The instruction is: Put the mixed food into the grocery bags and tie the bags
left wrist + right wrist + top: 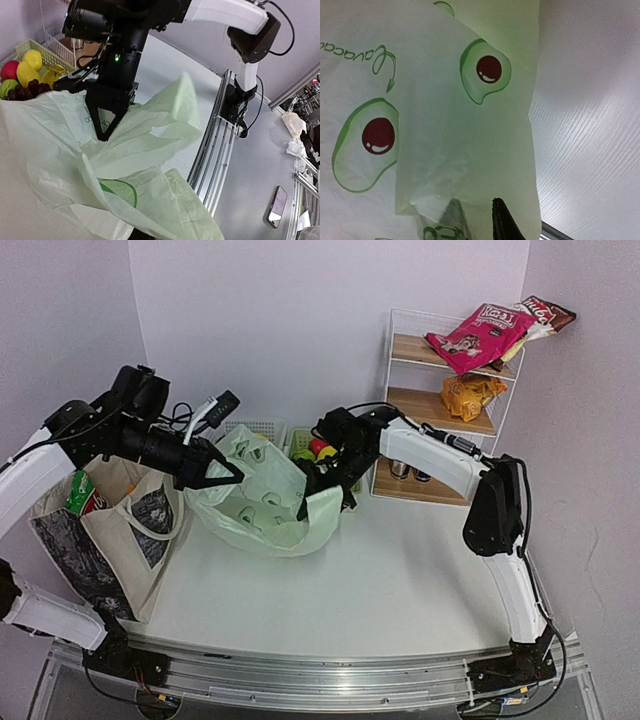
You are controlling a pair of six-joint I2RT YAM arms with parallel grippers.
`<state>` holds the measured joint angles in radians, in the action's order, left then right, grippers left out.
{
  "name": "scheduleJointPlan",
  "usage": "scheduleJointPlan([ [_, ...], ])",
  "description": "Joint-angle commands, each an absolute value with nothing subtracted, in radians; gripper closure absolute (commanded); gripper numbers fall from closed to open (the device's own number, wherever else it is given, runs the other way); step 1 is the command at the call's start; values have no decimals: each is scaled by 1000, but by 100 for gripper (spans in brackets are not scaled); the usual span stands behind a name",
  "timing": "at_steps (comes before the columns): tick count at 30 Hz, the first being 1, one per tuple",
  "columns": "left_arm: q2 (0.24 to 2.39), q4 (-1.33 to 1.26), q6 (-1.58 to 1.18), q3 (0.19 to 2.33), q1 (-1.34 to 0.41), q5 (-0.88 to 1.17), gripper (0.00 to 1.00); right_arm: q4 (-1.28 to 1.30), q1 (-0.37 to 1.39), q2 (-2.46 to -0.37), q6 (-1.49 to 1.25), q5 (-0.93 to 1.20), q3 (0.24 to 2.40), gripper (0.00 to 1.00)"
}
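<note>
From high at 6 o'clock the top camera faces 12 o'clock; both wrist cameras hug the thin pale-green avocado-printed plastic bag (pixel 285 532), shared by all 3.

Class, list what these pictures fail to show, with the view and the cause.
Plastic bag contents: top view, its own folds cover part of the inside.
Left hand fingers: left wrist view, buried under the bag.
Right hand grip: right wrist view, one fingertip behind the bag's plastic.
Tote contents: top view, its wall hides most.
</note>
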<state>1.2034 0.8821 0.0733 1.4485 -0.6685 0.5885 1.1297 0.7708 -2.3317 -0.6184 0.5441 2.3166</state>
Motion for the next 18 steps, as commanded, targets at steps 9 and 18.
scheduleJointPlan([
  [9,1217,837,177,1413,-665,487,100,914,665,-2222,-471,882,2510,34],
  [18,1204,925,189,1417,-609,463,100,740,628,-2083,-378,448,2295,34],
])
